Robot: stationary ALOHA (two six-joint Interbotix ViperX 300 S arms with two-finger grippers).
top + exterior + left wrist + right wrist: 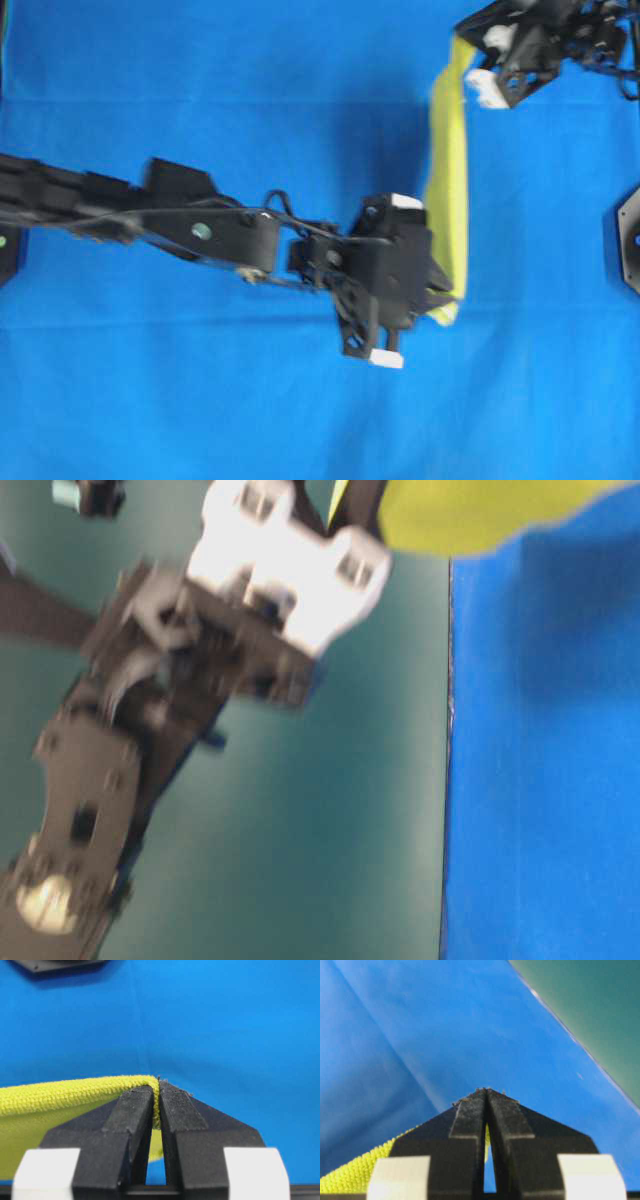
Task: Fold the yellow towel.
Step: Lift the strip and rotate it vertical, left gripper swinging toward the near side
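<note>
Left gripper (159, 1091) is clamped on one corner of the towel (449, 180), and the right gripper (487, 1097) is pinched tight on another. Between them the towel hangs as a narrow yellow strip above the blue counter (250, 90), its upper end at the right gripper and its lower end at the left one.
</note>
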